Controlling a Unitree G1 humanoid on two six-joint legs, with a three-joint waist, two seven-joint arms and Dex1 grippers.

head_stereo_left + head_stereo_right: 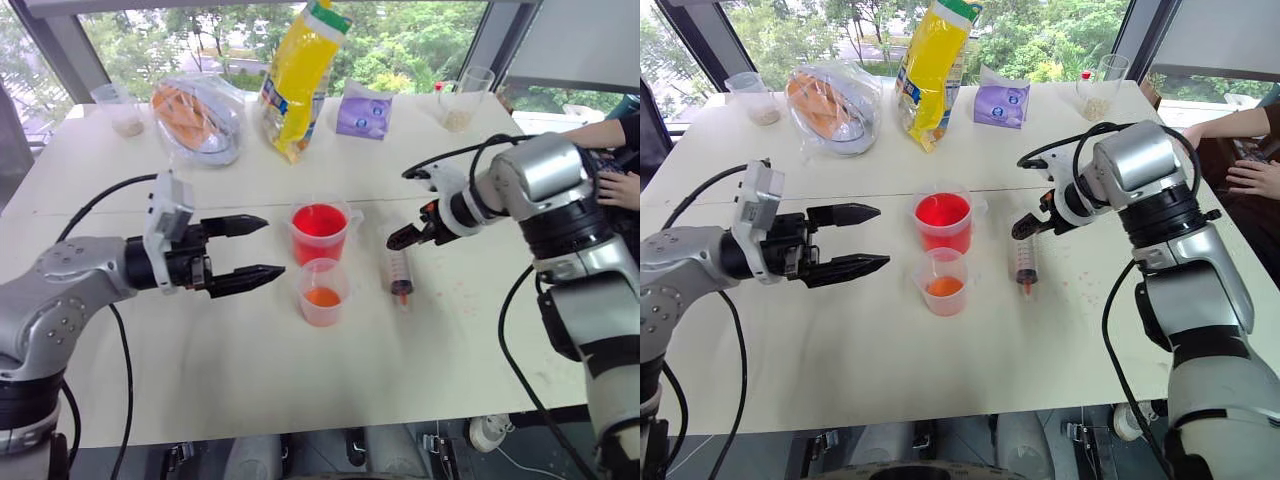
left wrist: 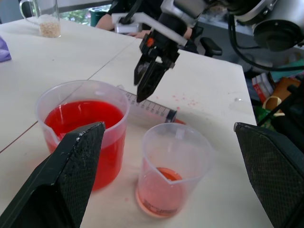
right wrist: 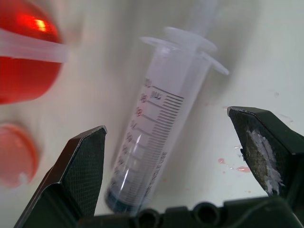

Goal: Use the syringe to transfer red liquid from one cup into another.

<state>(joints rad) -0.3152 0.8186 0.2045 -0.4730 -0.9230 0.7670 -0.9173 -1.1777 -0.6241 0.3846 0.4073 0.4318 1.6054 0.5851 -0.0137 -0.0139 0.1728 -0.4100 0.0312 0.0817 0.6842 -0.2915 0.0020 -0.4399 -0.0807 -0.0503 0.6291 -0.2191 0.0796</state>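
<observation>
Two cups (image 1: 320, 232) (image 1: 323, 291) mid-counter (image 1: 250, 380), syringe (image 1: 401, 273) flat just right of them. Right gripper (image 1: 410, 236) above syringe, fingers spread, empty. Left gripper (image 1: 250, 250) level beside cups, fingers likewise spread.

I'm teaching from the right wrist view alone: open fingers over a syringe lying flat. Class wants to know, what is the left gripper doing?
Observer: The left gripper hangs open beside the two cups, holding nothing.
Operator: Which cup is fuller?
Observer: The larger cup with the lip is red throughout; the smaller cup shows orange only at its base.
Operator: Is the right gripper touching the syringe?
Observer: No, the right gripper is just above the syringe, not on it.
</observation>
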